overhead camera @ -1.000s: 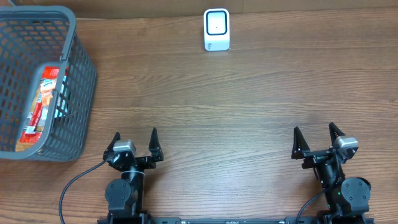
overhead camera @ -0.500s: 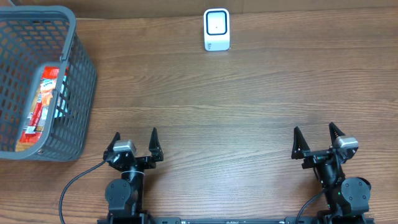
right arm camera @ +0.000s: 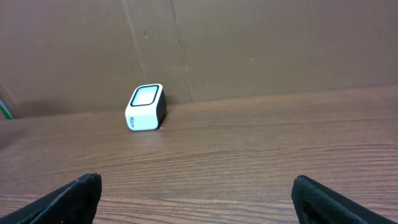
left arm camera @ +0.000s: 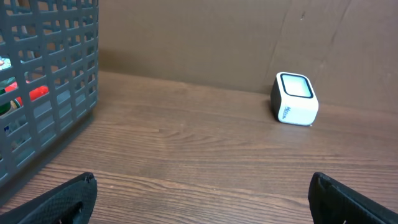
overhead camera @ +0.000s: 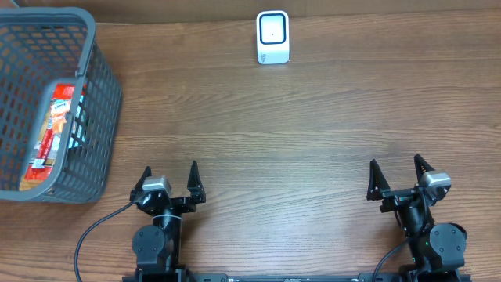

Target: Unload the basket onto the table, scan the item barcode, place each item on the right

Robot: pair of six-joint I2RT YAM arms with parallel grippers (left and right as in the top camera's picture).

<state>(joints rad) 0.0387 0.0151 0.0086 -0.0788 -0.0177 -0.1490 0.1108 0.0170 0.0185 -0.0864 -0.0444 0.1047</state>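
Clearly nothing's picked yet: left gripper (overhead camera: 170, 168) and right gripper (overhead camera: 395, 161) gape empty; left should reach forward-left into basket (overhead camera: 107, 102) for packet (overhead camera: 50, 135).

A gray basket (overhead camera: 103, 110) full of holes is sitting at the upper left of the overhead view, running off the left edge. It is resting on a brown wooden table (overhead camera: 297, 133) that is filling most of the view. A brown cardboard wall (right arm camera: 249, 43) is standing along the top.
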